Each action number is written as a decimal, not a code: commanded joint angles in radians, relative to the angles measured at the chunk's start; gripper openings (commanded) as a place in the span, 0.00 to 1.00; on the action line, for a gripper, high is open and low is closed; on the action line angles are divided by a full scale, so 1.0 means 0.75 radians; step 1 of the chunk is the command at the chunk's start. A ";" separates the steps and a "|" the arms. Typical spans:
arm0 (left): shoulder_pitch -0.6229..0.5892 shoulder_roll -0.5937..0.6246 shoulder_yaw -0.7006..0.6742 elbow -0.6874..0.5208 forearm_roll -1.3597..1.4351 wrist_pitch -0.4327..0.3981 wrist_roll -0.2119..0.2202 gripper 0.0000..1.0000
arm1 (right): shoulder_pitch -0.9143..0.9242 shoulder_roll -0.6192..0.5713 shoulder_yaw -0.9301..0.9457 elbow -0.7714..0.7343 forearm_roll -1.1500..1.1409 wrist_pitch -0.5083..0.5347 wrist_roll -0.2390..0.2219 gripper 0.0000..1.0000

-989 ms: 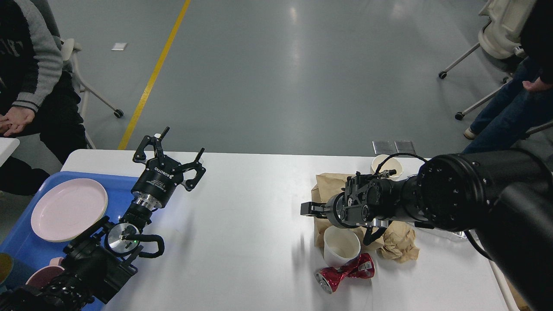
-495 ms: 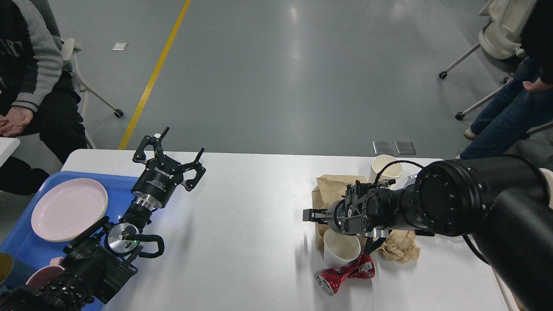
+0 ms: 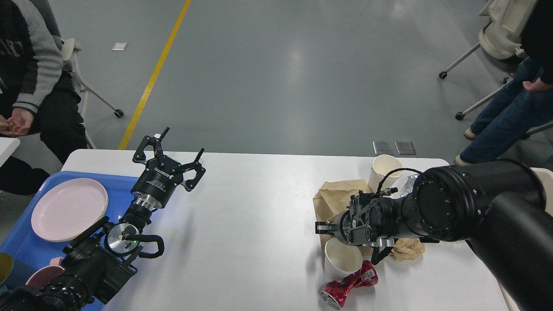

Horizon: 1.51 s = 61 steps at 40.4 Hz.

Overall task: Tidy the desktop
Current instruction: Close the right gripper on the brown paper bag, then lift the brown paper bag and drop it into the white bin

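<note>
Filling most of the lower half of the head view is the big white desktop (image 3: 255,224), plain and smooth, with a gray floor (image 3: 276,73) behind it.

On the right side of the desktop sits a little pile of trash. A brown paper bag (image 3: 335,198) lies flat there. Near its far corner stands a white paper cup (image 3: 382,170). A second white cup (image 3: 342,259) stands close to the near edge, and a squashed red can (image 3: 348,287) lies right next to it, touching or almost touching. A crumpled ball of brown paper (image 3: 408,249) peeks out from under my right arm.

The right gripper (image 3: 322,228) hangs over the bag, just above the near cup, pointing mostly down. It looks dark and end-on, and its claw is set to close, but I cannot tell if it holds anything.

The left gripper (image 3: 173,151) is up over the left part of the desktop with its claw spread wide and nothing in it.

A blue tray (image 3: 26,246) sits at the left edge. A pink plate (image 3: 69,209) lies in it, and a pink bowl (image 3: 41,276) is at its near end, partly hidden by my left arm.
</note>
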 commanded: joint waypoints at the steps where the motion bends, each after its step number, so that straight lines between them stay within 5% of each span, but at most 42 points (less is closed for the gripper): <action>1: 0.000 0.001 0.002 0.000 0.000 0.000 0.000 0.97 | 0.002 0.000 -0.005 0.005 0.002 -0.009 -0.001 0.00; 16: -0.002 0.001 -0.001 0.000 0.000 0.000 0.000 0.97 | 0.114 0.012 -0.001 0.134 0.004 -0.038 0.016 0.00; 34: 0.000 -0.001 -0.001 0.002 0.000 0.000 0.000 0.97 | 0.601 -0.027 0.187 0.502 0.004 -0.014 0.102 0.00; 40: -0.002 0.001 -0.001 0.000 0.000 -0.002 0.000 0.97 | 0.846 -0.164 0.261 0.580 0.004 0.092 0.114 0.00; 49: -0.002 -0.001 -0.001 0.000 0.000 0.000 0.000 0.97 | 1.059 -0.534 0.310 0.571 -0.002 0.520 0.120 0.00; 56: 0.000 0.001 -0.001 0.002 0.000 0.000 0.000 0.97 | 0.988 -0.741 0.140 0.471 -0.084 0.551 0.116 0.00; 61: -0.002 0.001 -0.001 0.002 0.000 0.000 0.000 0.97 | 0.751 -0.904 0.021 0.190 -0.150 0.551 0.116 0.00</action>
